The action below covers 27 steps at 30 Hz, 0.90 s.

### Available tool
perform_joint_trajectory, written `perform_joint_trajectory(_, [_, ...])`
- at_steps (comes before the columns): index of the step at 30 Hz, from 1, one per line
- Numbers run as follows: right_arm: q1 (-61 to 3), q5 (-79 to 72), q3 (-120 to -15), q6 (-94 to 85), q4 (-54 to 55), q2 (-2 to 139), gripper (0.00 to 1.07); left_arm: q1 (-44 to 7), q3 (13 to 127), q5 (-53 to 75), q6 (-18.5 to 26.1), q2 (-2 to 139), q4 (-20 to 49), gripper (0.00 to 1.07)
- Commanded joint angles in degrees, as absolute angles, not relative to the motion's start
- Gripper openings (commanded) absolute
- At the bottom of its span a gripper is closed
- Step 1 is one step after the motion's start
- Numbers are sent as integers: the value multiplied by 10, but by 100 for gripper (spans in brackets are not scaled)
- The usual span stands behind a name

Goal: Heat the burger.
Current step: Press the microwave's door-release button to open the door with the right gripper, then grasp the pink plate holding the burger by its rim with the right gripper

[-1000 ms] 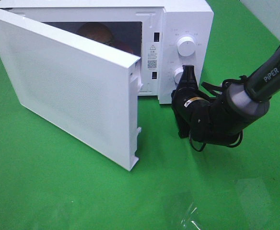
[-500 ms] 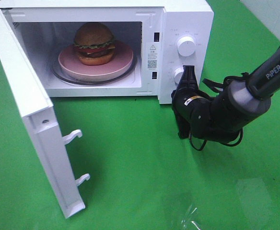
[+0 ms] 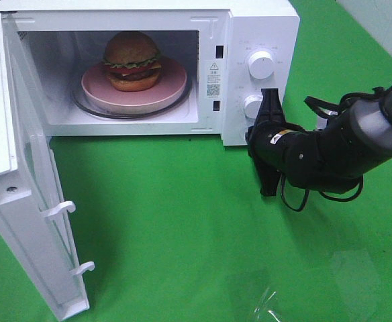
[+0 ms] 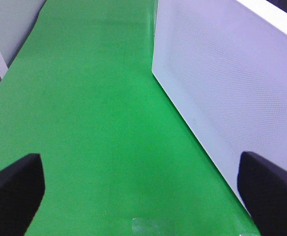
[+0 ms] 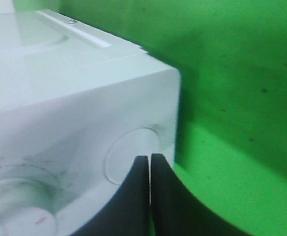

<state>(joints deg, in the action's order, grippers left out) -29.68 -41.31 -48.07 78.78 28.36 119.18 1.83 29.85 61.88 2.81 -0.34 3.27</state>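
Note:
The burger stands upright on a round pink plate inside the white microwave. The microwave door is swung wide open to the left. My right gripper is shut with nothing in it, its tips just in front of the flat round button below the lower knob. The right wrist view shows the closed fingertips at that button. My left gripper is open and empty over the green mat, with the door's outer face beside it. It is out of the exterior view.
An upper knob sits above the lower one on the control panel. Two latch hooks stick out of the door's edge. Green mat covers the table in front of the microwave.
The door has swung from half shut to wide open, uncovering the burger and plate. My right arm has shifted slightly to the right, gripper still shut by the button below the lower knob.

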Motion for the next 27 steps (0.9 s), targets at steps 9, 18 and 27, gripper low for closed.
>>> perform_joint_trajectory(9, [-293,-333,-425,732,170,1104,0,19,297,613,26,-12,32,100])
perform_joint_trajectory(18, [-293,-172,-425,535,141,1026,2,19,297,613,26,-12,32,100])
perform_joint_trajectory(27, [-293,-52,-425,303,143,964,4,19,297,613,26,-12,32,100])
